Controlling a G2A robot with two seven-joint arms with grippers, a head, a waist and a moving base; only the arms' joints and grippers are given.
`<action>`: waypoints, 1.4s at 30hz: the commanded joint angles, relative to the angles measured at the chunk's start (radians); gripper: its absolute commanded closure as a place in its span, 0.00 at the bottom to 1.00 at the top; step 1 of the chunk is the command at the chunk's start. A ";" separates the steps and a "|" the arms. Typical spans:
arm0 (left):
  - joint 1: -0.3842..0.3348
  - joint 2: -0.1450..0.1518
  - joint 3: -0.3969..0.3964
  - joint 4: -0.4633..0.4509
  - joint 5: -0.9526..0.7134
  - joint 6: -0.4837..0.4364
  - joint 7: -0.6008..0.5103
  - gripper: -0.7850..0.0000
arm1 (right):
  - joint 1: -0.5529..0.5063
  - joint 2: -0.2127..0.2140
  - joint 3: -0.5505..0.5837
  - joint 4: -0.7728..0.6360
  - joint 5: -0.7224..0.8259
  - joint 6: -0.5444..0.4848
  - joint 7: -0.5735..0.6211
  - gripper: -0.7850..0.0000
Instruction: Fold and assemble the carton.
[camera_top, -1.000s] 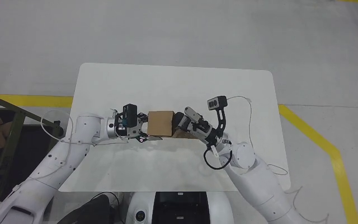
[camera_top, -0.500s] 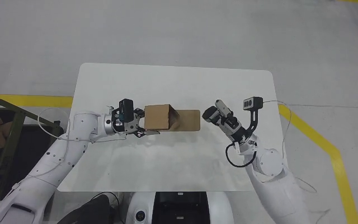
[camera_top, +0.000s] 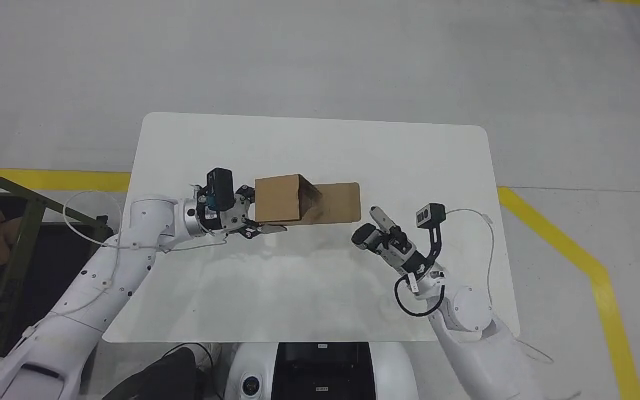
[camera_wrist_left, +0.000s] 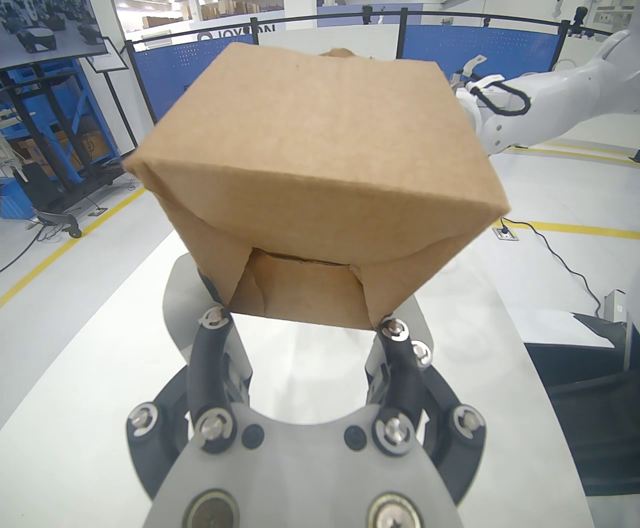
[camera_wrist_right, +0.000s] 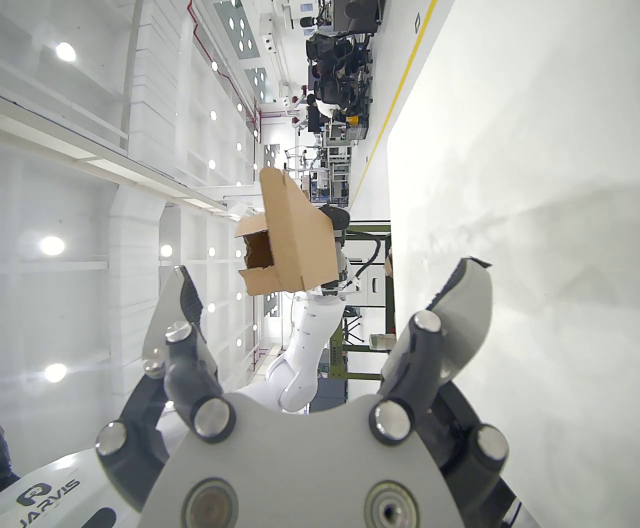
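The brown carton (camera_top: 280, 198) is held up over the middle of the white table (camera_top: 420, 150), its long flap (camera_top: 340, 203) sticking out flat to the right. My left gripper (camera_top: 245, 215) is shut on the carton's left end. In the left wrist view the carton (camera_wrist_left: 320, 190) sits just beyond the left gripper (camera_wrist_left: 302, 322), its lower folded flap between the two fingers. My right gripper (camera_top: 362, 237) stands open and holds nothing, to the right of the flap and nearer the table's front. From the right wrist the right gripper (camera_wrist_right: 325, 275) faces the carton (camera_wrist_right: 295, 240), whose open end with loose flaps shows.
A cable (camera_top: 470, 215) loops from the right arm over the table's right side. Yellow floor lines (camera_top: 560, 240) run past both table ends. A dark green frame (camera_top: 30, 210) stands off the left edge.
My right gripper let go of the carton's right end and drew back to the right, then toward the front. The long flap now lies spread out. The left gripper shifted the carton slightly back.
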 joint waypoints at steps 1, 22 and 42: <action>0.001 -0.001 -0.002 -0.003 -0.003 -0.001 -0.002 0.38 | 0.001 -0.001 -0.003 0.018 0.006 -0.006 -0.008 0.20; 0.032 0.001 0.032 -0.055 0.044 -0.018 -0.036 0.51 | 0.099 -0.025 -0.085 0.073 0.035 -0.051 0.003 0.37; 0.005 0.003 0.060 -0.015 0.169 -0.005 0.010 0.51 | 0.127 -0.037 -0.117 0.038 0.003 0.026 -0.077 0.29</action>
